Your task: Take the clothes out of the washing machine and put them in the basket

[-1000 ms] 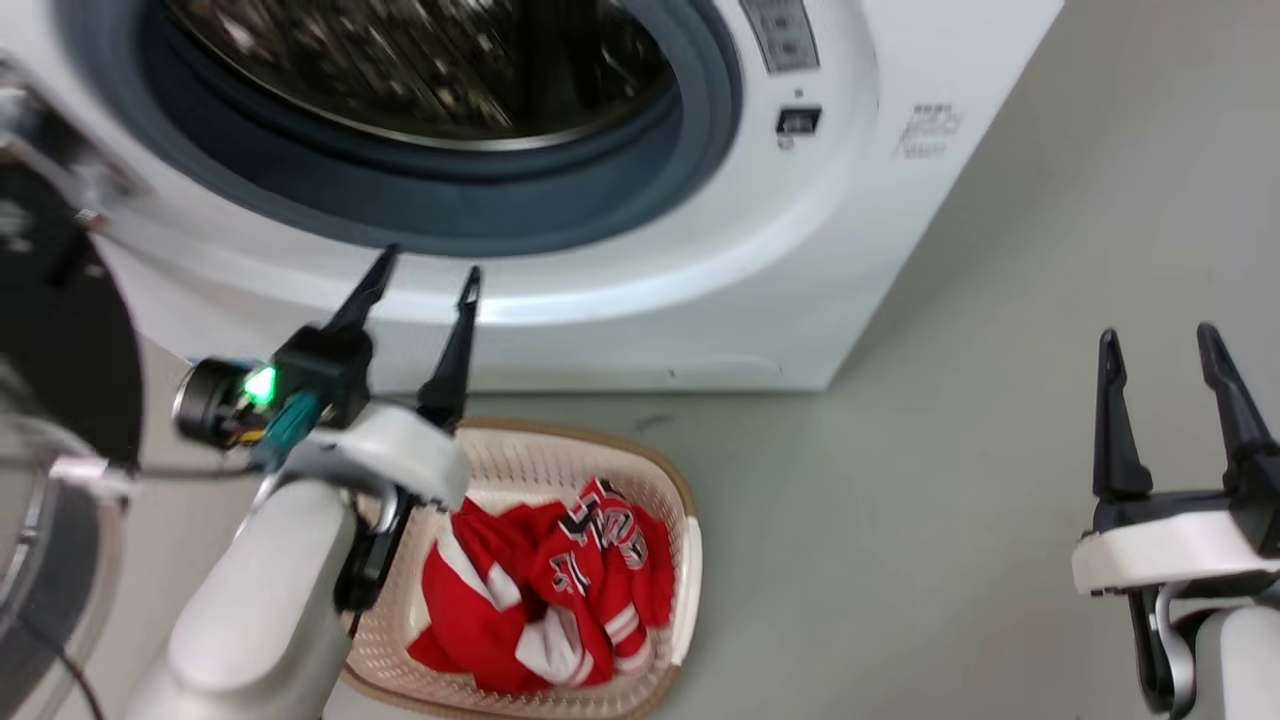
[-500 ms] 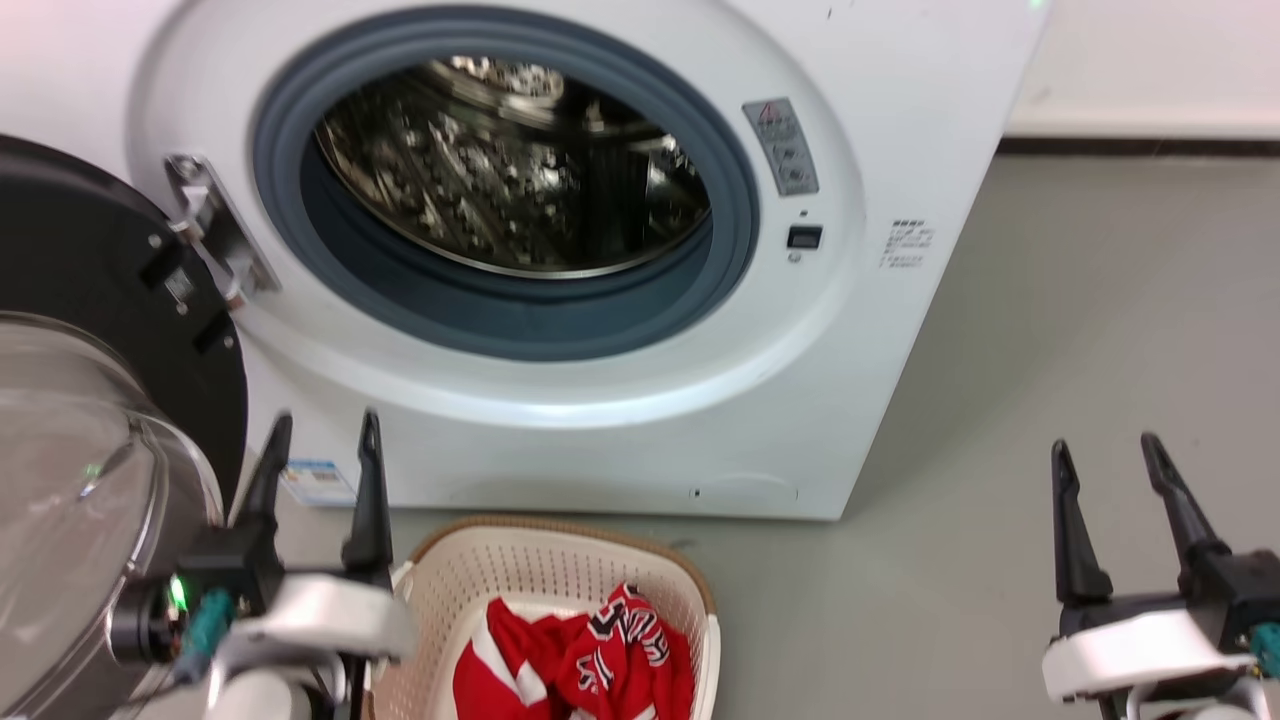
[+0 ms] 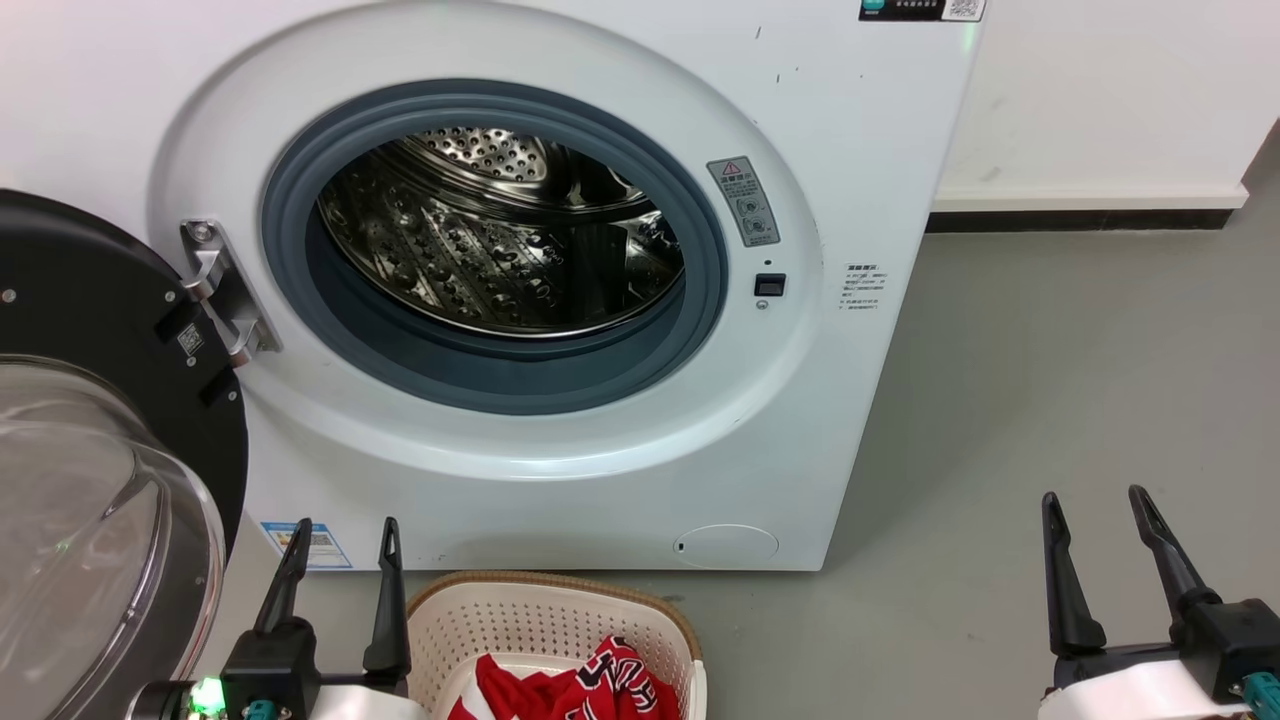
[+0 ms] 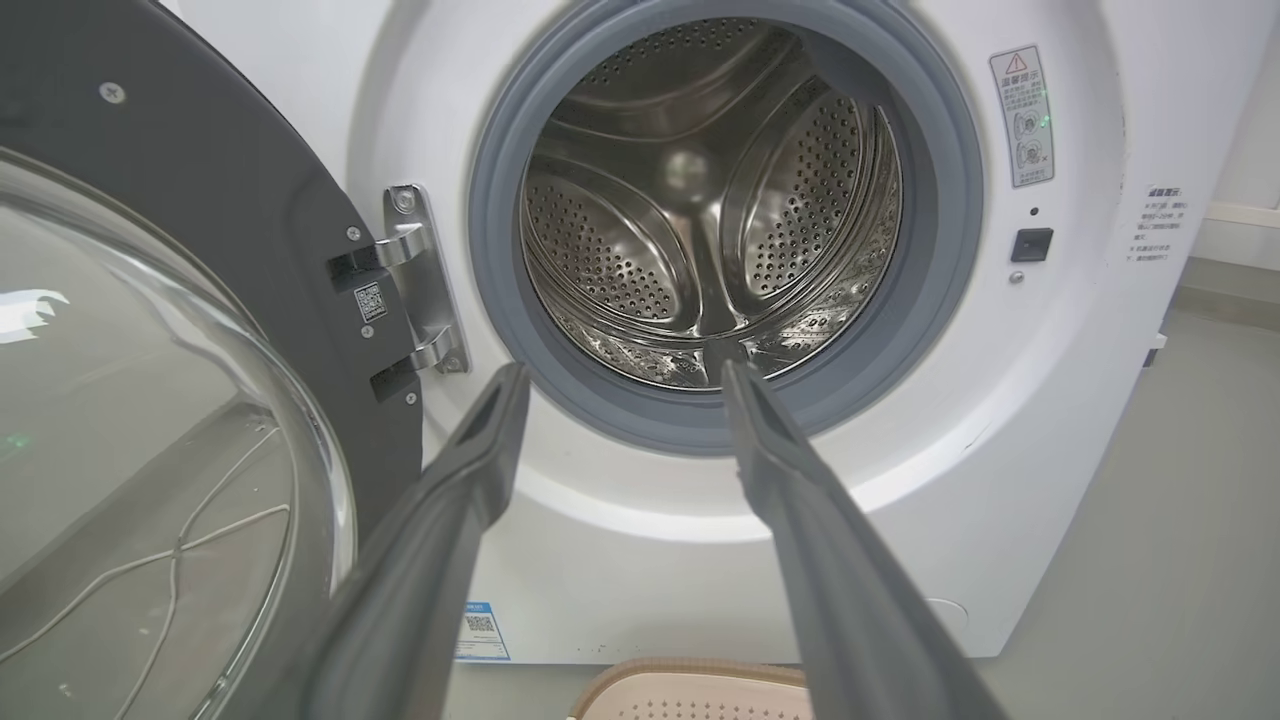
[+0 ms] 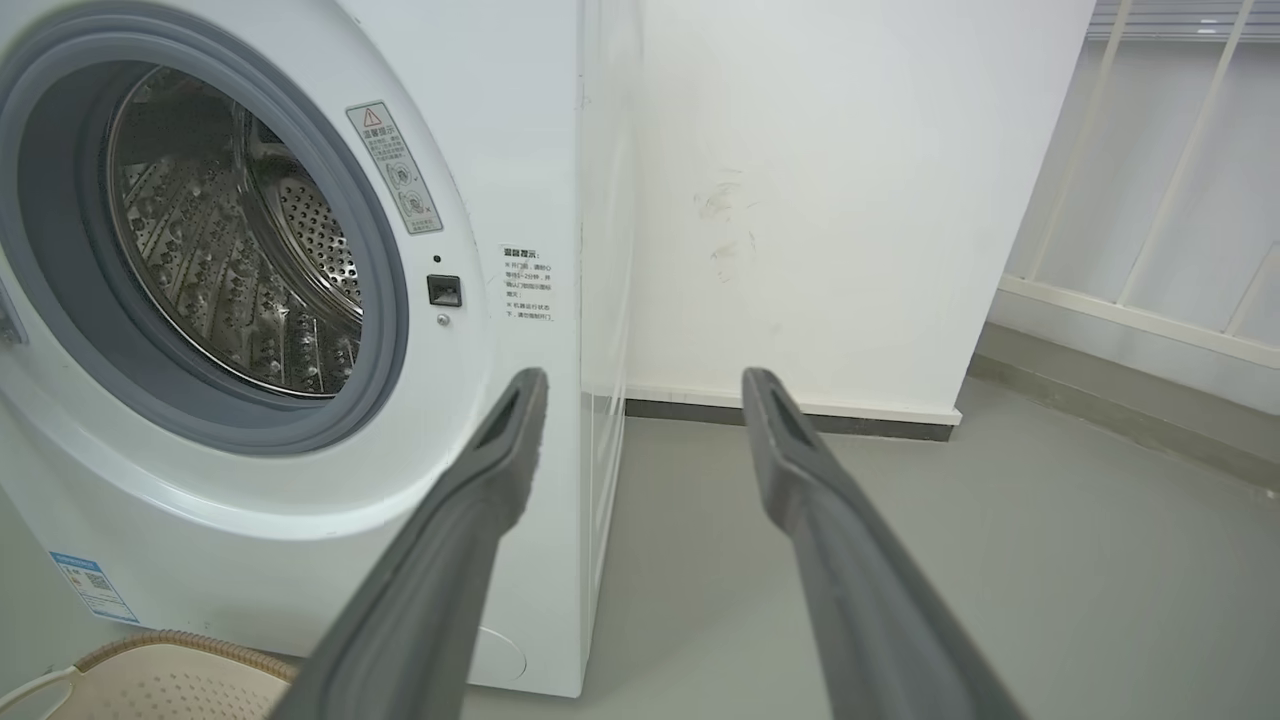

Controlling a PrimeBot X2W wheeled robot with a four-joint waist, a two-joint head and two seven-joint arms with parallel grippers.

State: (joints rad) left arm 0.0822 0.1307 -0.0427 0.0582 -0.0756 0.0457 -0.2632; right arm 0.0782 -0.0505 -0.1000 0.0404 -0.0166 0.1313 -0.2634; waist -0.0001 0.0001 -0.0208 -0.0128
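Bright, even light, every view sharp; glints on the drum (image 3: pixel 480 250) and door glass (image 3: pixel 90 550), soft shadow on the floor (image 3: pixel 900 470).

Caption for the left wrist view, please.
Open left pincer before the washing machine, door wide open, steel drum gleaming.

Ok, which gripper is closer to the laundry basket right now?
Left. The left gripper is open just left of the basket, beside its rim, fingers pointing toward the washing machine. The right gripper, also open, is far off to the right, over the floor.

Clothes (image 3: pixel 570 690) in basket (image 3: pixel 545 625) before washing machine (image 3: pixel 850 180).
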